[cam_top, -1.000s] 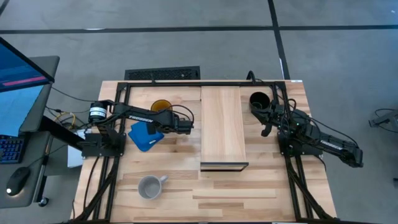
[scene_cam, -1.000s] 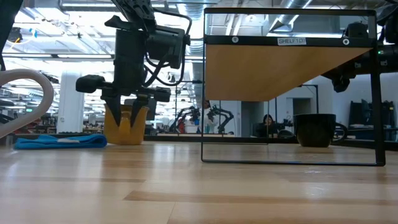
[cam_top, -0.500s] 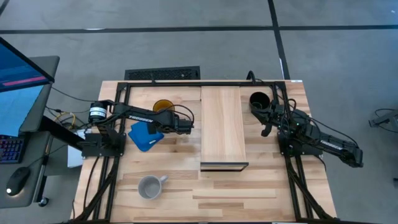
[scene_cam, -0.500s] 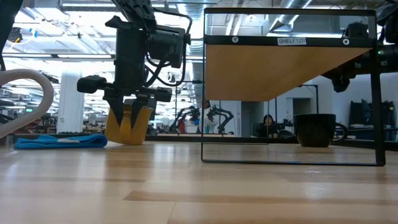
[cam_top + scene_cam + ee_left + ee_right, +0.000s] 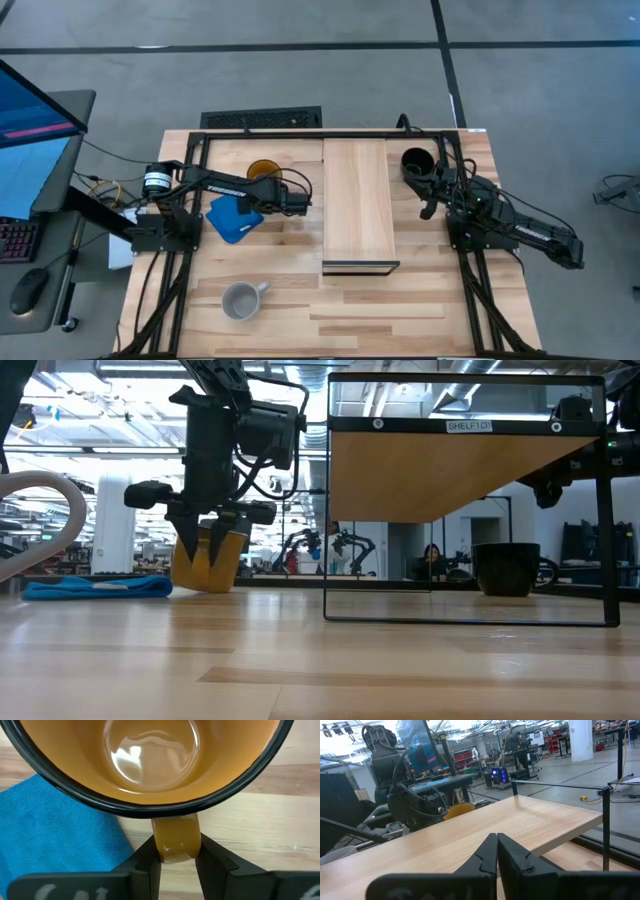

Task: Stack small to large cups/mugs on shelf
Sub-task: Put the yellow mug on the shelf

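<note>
The yellow-orange mug (image 5: 260,170) is at the far left of the table, beside the raised light-wood shelf (image 5: 358,200). My left gripper (image 5: 176,845) stands over it, shut on its handle. In the low view the mug (image 5: 205,565) leans a little. The grey mug (image 5: 240,300) stands on its base near the table's near edge. The black mug (image 5: 417,162) stands on its base at the far right, just beyond my right gripper (image 5: 428,205). That gripper (image 5: 497,851) is shut on nothing and points across the shelf top (image 5: 510,830). My left gripper pinches the yellow mug's handle (image 5: 176,837) between its two fingers (image 5: 150,860). The fingers come from above and point down on the mug's near side (image 5: 208,535). The mug sits slightly tilted, its base at table level; whether it is lifted clear I cannot tell.
A blue cloth (image 5: 232,220) lies flat right beside the yellow mug, on its near left side. The shelf's dark frame (image 5: 330,510) stands between the two arms. The grey mug shows large at the low view's left edge (image 5: 60,495). Bare planks lie near the shelf's near end.
The yellow mug stood upright a second ago and has tipped a little in my left gripper's hold. My right arm has kept still.
</note>
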